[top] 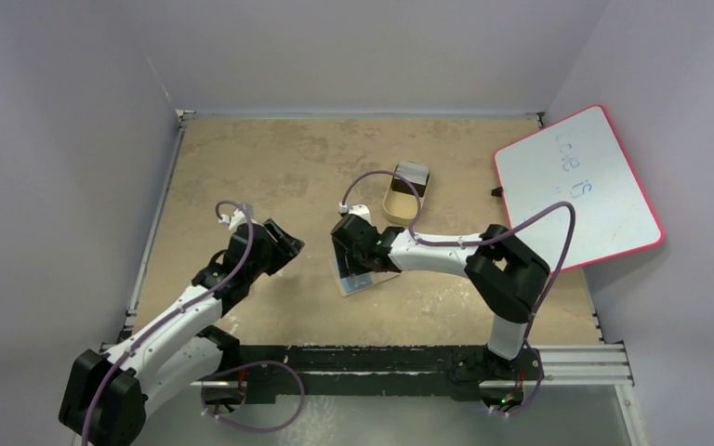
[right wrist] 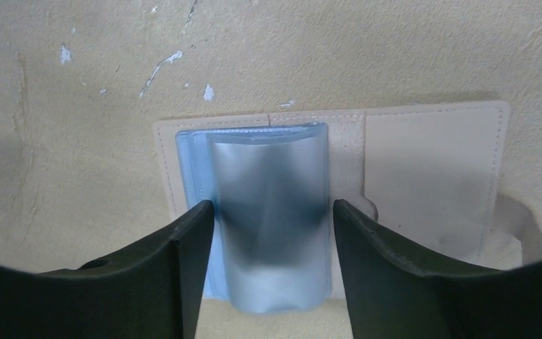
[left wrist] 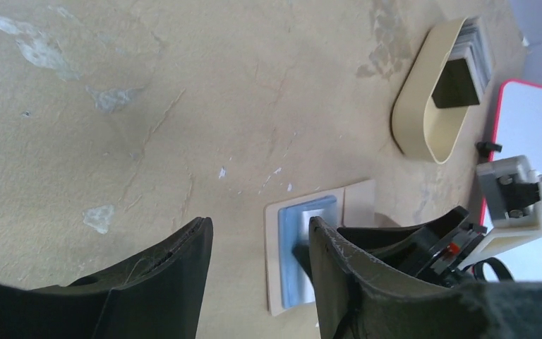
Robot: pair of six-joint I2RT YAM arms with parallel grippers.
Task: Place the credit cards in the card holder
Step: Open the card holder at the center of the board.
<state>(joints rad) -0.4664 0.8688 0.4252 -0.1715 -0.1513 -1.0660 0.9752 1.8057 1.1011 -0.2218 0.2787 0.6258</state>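
Card holder: the card holder (right wrist: 430,169) lies spread open and flat on the table (top: 270,167), near the middle, directly under the right arm's wrist; in the top view most of it is covered by that wrist.
Credit card: a pale blue-grey credit card (right wrist: 268,169) stands over the holder's left panel with its far edge at a blue pocket there. It looks bowed and shiny. Its near edge is blurred, and how far it sits inside the pocket cannot be made out.
Right gripper: the right gripper (right wrist: 274,208) has a finger on each side of the card, jaws apart by about the card's width. Whether they press on the card or only flank it cannot be told.
Left gripper: the left gripper (left wrist: 260,233) hangs left of the holder, jaws apart with nothing held between them.
Tray: a tan oval tray (left wrist: 413,120) sits beyond the holder. It holds a dark shape and grey layered edges, too small to identify.
Whiteboard: a red-edged whiteboard (top: 576,186) leans at the right; its writing is unreadable.
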